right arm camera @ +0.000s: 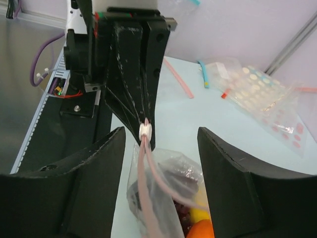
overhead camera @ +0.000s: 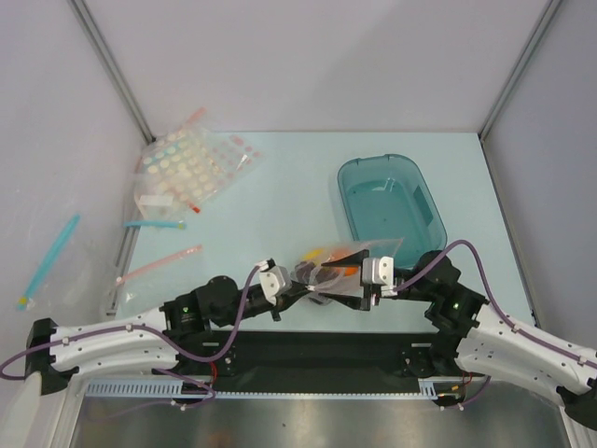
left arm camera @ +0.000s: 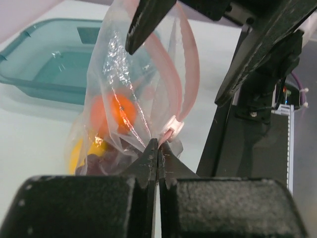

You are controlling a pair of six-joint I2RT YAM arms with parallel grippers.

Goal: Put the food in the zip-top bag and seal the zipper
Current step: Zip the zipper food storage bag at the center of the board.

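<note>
The zip-top bag (overhead camera: pixel 338 254) hangs just above the table between my two grippers. Through its clear plastic I see the food: an orange (left arm camera: pixel 112 112), a yellow piece (left arm camera: pixel 79 151) and a dark plum (right arm camera: pixel 171 184). My left gripper (left arm camera: pixel 158 145) is shut on the bag's end beside the white slider (left arm camera: pixel 172 127). From that slider the two pale pink strips of the zipper (right arm camera: pixel 147 198) run apart, so the mouth stands open. My right gripper (right arm camera: pixel 161 133) is open, its fingers (right arm camera: pixel 96 168) on either side of the bag's top without touching it.
The teal tray (overhead camera: pixel 424 210) stands behind the bag on the right. Dotted clear bags (overhead camera: pixel 191 168) lie at the back left. Loose blue (overhead camera: pixel 154 224) and pink (overhead camera: pixel 160 264) strips lie nearer. The black base plate (overhead camera: pixel 317 355) runs along the near edge.
</note>
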